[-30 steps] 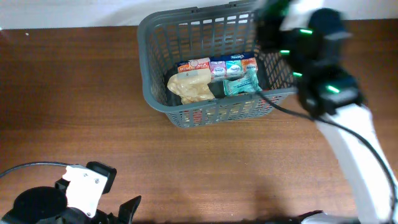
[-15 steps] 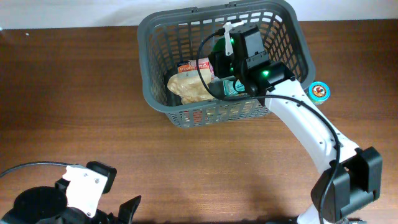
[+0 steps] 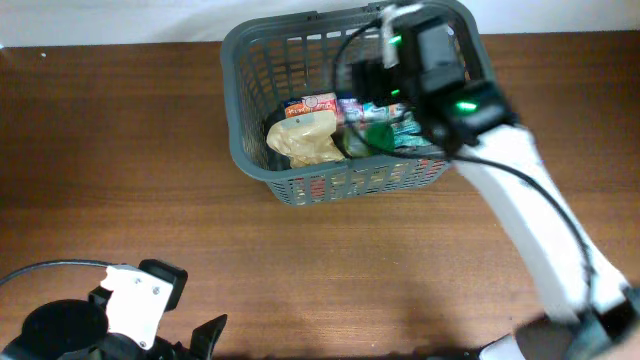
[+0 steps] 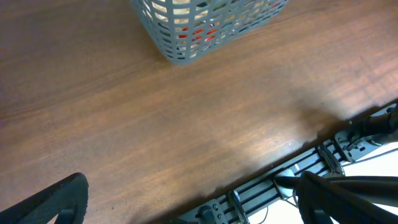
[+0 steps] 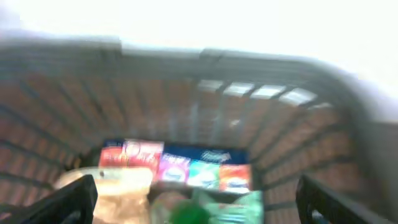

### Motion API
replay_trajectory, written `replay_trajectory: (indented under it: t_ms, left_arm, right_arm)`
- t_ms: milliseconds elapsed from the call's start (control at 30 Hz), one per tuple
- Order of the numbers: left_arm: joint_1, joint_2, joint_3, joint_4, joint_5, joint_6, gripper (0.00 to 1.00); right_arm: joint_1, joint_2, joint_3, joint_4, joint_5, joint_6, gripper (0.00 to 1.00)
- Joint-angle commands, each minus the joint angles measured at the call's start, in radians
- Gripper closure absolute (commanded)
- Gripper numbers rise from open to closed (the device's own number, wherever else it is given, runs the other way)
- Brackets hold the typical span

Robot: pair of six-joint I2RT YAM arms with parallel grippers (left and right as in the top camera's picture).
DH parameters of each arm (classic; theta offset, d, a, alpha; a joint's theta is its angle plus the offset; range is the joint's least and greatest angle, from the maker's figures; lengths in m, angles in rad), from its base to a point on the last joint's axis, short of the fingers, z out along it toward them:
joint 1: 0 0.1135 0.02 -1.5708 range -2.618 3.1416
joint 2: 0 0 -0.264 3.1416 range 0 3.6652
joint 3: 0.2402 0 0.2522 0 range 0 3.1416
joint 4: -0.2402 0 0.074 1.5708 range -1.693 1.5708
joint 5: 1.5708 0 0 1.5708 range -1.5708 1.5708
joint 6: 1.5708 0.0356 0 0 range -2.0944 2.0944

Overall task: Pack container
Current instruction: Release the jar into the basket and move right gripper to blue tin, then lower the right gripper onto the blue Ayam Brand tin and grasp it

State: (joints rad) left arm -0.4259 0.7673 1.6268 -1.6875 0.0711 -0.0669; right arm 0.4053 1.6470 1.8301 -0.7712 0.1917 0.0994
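Right tool is over the open top of the container, pointing down into it. Its fingers are spread wide, with nothing pinched between them. The wrist view is pretty smeared, so take the small details with a grain of salt.

Straight ahead of that tool, against the basket's wall, I see a row of little cartons: red-and-white, pink, teal and orange, side by side. Right under the tool there's a pale green wrapper with something darker green beside it, too blurry for me to say what it is. Off toward the tool's left finger sits a crinkly yellowish bag, touching the carton row from what I can tell in the overhead.

The container is on the brown bench, directly below the right tool, and the white arm reaches in over its near rim.

My left tool is parked high over the bench, well apart from everything, and it's spread wide too, with only bare wood between the fingers. From it, one corner of the container shows up ahead.
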Motion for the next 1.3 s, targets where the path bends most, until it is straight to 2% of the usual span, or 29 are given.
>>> replay_trajectory:
  t_ms: [0, 100, 300, 400, 533, 600, 667, 800, 933, 1267]
  left_arm:
    - [-0.002, -0.002, -0.001, 0.0, -0.008, 0.019, 0.01]
    - [-0.002, -0.002, -0.001, 0.0, -0.008, 0.019, 0.01]
    - [-0.002, -0.002, -0.001, 0.0, -0.008, 0.019, 0.01]
    - [-0.002, -0.002, -0.001, 0.0, -0.008, 0.019, 0.01]
    - [-0.002, -0.002, -0.001, 0.0, -0.008, 0.019, 0.01]
    - [-0.002, -0.002, -0.001, 0.0, -0.008, 0.019, 0.01]
    - [-0.002, -0.002, -0.001, 0.0, -0.008, 0.019, 0.01]
    - [-0.002, -0.002, -0.001, 0.0, -0.008, 0.019, 0.01]
    - [-0.002, -0.002, -0.001, 0.0, -0.008, 0.019, 0.01]
    - [-0.002, -0.002, -0.001, 0.0, -0.008, 0.019, 0.01]
  right_arm:
    - [-0.09, -0.191, 0.059, -0.06, 0.111, -0.011, 0.04]
    - [-0.208, -0.27, 0.058, -0.109, 0.171, 0.019, 0.04]
    - [-0.586, -0.361, -0.03, -0.155, 0.12, 0.079, 0.02]
    - [-0.768, -0.364, -0.16, -0.101, -0.025, 0.097, 0.02]
    - [-0.89, -0.343, -0.397, 0.079, -0.167, 0.097, 0.02]
    - [-0.908, -0.324, -0.521, 0.195, -0.193, 0.082, 0.02]
    - [-0.9, -0.29, -0.677, 0.361, -0.236, 0.005, 0.02]
    - [-0.861, -0.223, -0.829, 0.53, -0.241, -0.04, 0.01]
    - [-0.815, -0.137, -0.897, 0.632, -0.232, -0.082, 0.01]
    - [-0.745, 0.099, -0.903, 0.779, -0.131, -0.098, 0.01]
